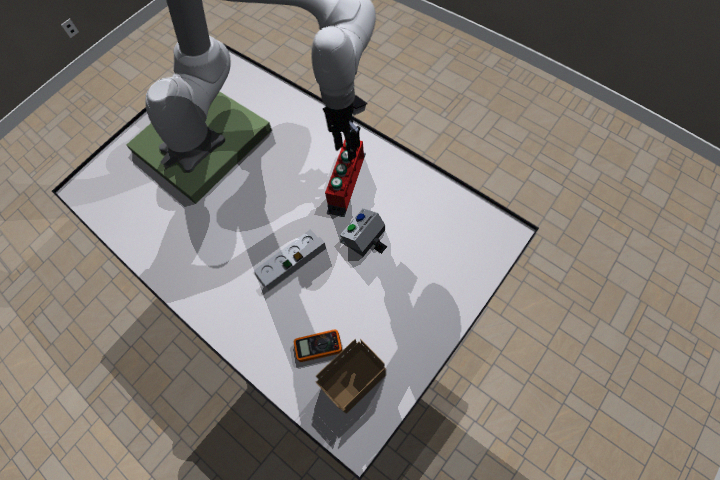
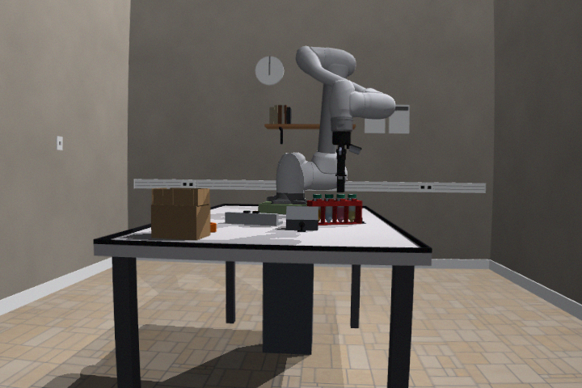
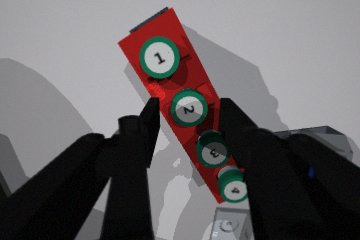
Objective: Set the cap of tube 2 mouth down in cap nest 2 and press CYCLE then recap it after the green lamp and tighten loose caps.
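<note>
Hovering over cap 2 point(image 3: 188, 108), claw point(image 3: 188, 107) half spread, pinching nothing; all four caps on, cap tray point(image 1: 270, 275) nests bare, every step left.

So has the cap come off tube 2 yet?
No: in the wrist view cap 2 sits on its tube in the red station, between the apart fingers.

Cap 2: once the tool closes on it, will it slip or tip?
Cap 2 looks round and smooth-sided, so it may slip while twisted. It appears short and flat-topped, so probably stable mouth down. The open tool straddles it; a centred grip seems likely.
</note>
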